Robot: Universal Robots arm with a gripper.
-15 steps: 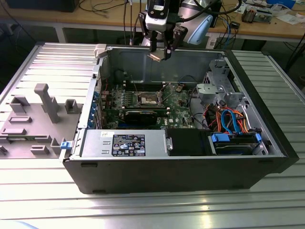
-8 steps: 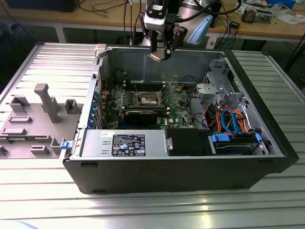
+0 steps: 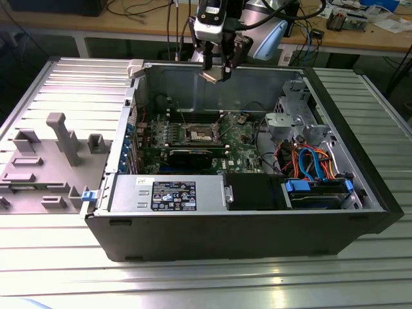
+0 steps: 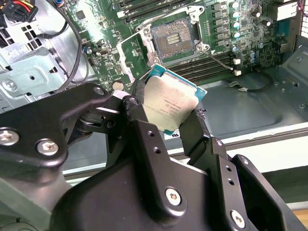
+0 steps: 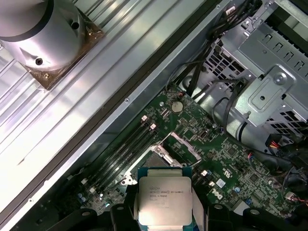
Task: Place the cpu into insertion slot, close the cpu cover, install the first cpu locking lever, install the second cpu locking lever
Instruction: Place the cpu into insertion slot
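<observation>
We had the gripper [image 4: 167, 115] clamped on the cpu [image 4: 169, 101], its edges pinched between both fingers [image 4: 193, 132], held clear above the motherboard's [image 4: 226, 29] open socket [image 4: 173, 41].

We log the gripper [image 4: 168, 108] as matte black, its angular links [image 4: 149, 144] fixed with silver screws [image 4: 173, 196]; wrist housing [image 3: 211, 24] silver-white; joint cap [image 3: 268, 40] pale blue.

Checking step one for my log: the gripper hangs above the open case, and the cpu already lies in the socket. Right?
No. The gripper holds the cpu above the open case; the socket is empty, as the second wrist view shows.
</observation>
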